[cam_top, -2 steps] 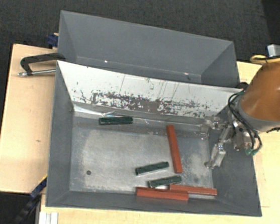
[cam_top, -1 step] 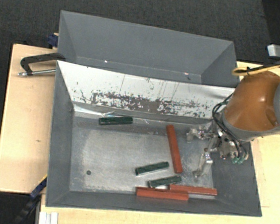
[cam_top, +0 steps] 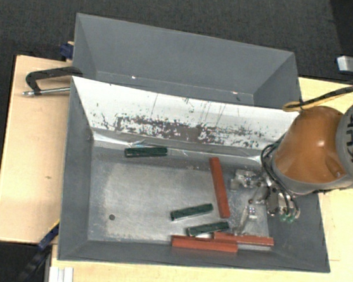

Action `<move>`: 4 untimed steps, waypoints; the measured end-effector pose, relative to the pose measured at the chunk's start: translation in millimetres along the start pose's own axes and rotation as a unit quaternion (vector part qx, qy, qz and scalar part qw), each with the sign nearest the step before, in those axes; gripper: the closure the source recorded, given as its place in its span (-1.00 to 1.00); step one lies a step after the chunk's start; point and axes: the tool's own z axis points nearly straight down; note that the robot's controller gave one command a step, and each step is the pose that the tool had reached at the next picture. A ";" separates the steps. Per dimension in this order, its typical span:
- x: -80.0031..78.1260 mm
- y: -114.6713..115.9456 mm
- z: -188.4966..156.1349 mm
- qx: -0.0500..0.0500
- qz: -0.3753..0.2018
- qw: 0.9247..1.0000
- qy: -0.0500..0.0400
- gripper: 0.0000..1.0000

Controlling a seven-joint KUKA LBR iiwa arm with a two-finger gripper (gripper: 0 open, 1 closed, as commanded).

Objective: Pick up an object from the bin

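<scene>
1. A dark floor (cam_top: 180,3) surrounds the work area. The grey metal bin (cam_top: 75,176) stands in the middle of the view, seen from above.
2. The arm (cam_top: 316,151), fitted with an orange cover, enters from the view's right. It places the gripper (cam_top: 252,210) low over the right part of the bin floor.
3. We cannot tell whether the jaws stand apart or together, nor whether they have hold of anything.
4. Just beside the jaws, toward the view's left, lies a long red bar (cam_top: 220,187). It is slanted, with its upper end toward the back wall.
5. Just below the jaws in the view, toward the front wall, lies a short red bar (cam_top: 252,240), roughly level. These two red bars are the things nearest the jaws. We cannot tell whether the gripper touches either one.
6. Down and to the left of the jaws, a third red bar (cam_top: 205,243) lies along the front wall. Its right end lies alongside the short red bar.
7. A dark green bar (cam_top: 208,228) rests just above that third red bar, on the side nearer the jaws.
8. Farther left of the jaws, a second dark green bar (cam_top: 191,212) lies tilted on the open floor, apart from the red bars.
9. Well apart from the jaws, up and to the left against the back wall, lies a third dark green bar (cam_top: 146,152).
</scene>
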 end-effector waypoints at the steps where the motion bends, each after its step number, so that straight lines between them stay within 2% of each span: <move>1: 9.7 10.5 1.5 0.000 -0.021 1.000 0.002 -1.00; 2: 2.4 35.7 0.4 0.001 -0.156 0.988 -0.001 -1.00; 3: 6.9 57.2 21.7 0.000 0.001 1.000 -0.002 1.00; 4: 6.9 57.3 21.8 0.000 0.001 1.000 -0.002 1.00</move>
